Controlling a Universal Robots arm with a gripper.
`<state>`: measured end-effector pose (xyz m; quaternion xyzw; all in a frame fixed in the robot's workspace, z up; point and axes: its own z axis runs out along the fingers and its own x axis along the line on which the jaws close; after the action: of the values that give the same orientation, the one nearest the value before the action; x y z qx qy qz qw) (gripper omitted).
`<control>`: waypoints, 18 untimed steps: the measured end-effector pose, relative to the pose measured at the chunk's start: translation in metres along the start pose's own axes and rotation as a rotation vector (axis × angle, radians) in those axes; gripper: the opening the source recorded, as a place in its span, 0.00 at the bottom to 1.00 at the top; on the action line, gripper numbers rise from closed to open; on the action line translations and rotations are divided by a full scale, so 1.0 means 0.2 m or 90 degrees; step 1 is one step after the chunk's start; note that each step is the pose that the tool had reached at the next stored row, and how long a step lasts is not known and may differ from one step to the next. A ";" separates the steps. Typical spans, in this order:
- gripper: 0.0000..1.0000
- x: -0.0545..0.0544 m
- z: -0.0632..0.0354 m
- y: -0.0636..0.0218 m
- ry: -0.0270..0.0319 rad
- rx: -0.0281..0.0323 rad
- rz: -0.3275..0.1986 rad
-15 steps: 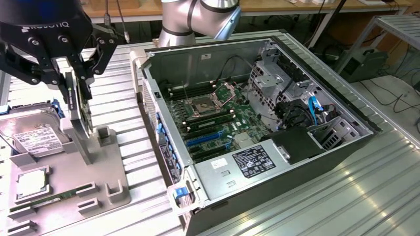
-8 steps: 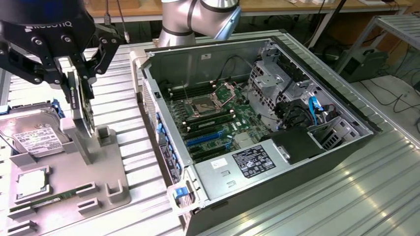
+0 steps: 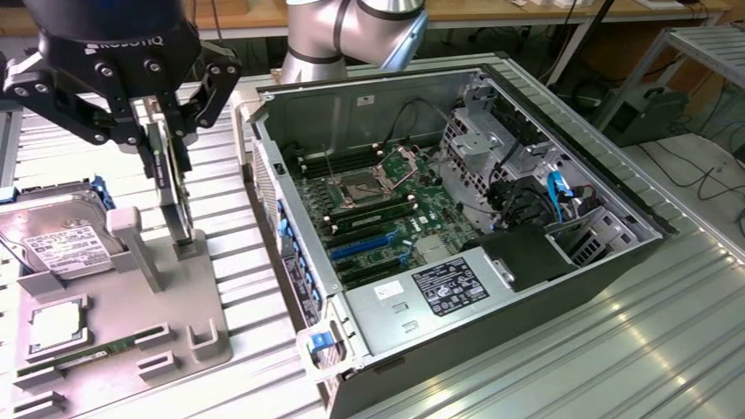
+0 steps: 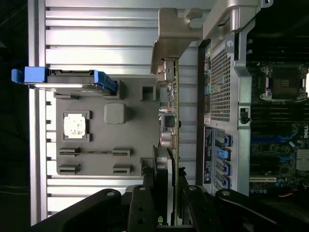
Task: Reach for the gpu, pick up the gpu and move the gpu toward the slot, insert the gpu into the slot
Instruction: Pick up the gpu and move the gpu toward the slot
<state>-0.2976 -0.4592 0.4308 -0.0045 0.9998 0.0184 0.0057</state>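
Finding one: your gripper (image 3: 170, 131) stands over the grey fixture (image 3: 174, 305) on the ribbed worktop (image 3: 559, 349), pointing straight down. Its jaws are drawn in to a narrow gap and closed on the gpu (image 3: 177, 188), with one of the fingers (image 4: 141, 208) against each face of the card.

Finding two: the gpu hangs on edge directly below the gripper, upright and held by its upper part. In the wrist view you see the card edge-on, running away from the fingers to its silver bracket (image 4: 176, 34) at the far end. Its lower edge is down at the fixture's small holder. You cannot tell whether it has cleared that holder.

Finding three: the slot (image 3: 355, 247), a blue strip on the green motherboard, lies well apart from the gripper, lower down and toward the exterior view's right. It sits inside the open computer case (image 3: 466, 83). The near wall of the case stands between the gripper and the slot. Nothing is seated in the slot.

Finding four: beside the gripper, toward the exterior view's left, the hard drive (image 3: 58, 244) leans in its own holder on the fixture. Below it lie a square processor (image 3: 56, 325) and a memory stick (image 3: 87, 356), both untouched and clear of the gripper.
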 end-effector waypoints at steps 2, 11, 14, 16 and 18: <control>0.28 -0.01 0.000 0.000 0.0000 0.0000 0.000; 0.28 -0.08 0.001 -0.001 0.0000 0.0000 0.000; 0.28 -0.12 0.001 -0.001 0.0000 0.0000 0.000; 0.28 -0.13 0.002 -0.001 0.0000 0.0000 0.000; 0.28 -0.15 0.002 -0.001 0.0000 0.0000 0.000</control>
<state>-0.2670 -0.4592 0.4308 -0.0045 0.9998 0.0183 0.0057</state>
